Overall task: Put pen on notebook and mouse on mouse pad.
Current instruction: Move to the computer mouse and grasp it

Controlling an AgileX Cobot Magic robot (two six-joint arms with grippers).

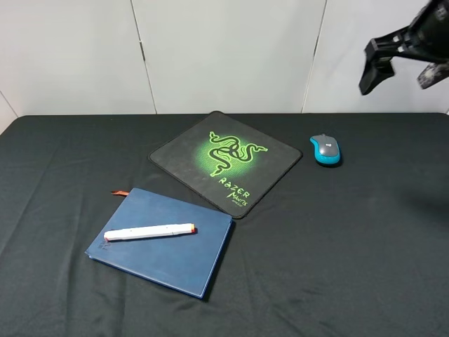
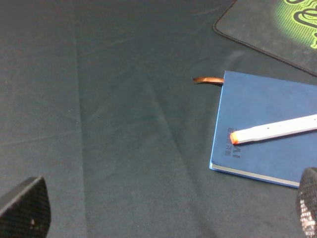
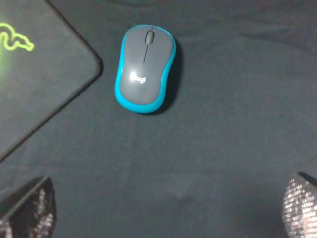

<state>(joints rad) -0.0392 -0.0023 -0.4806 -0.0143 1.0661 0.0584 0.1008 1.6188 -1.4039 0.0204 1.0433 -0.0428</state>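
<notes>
Both jaws are held wide apart, seemingly empty. Ahead of the right gripper point(image 3: 163, 208) the mouse point(image 3: 145, 68) is seen beside the mouse pad point(image 3: 39, 84); ahead of the left gripper point(image 2: 166, 208), the pen point(image 2: 277, 129) atop the notebook point(image 2: 267, 99).

Up high, we look down on the table point(image 1: 351, 246). Close above, our left wrist view faces the notebook point(image 2: 267, 109), our right the mouse point(image 3: 145, 69); both share the mouse pad point(image 2: 257, 29).

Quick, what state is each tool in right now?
Left tool: open, holding nothing.
Right tool: open, holding nothing; the mouse lies untouched.
</notes>
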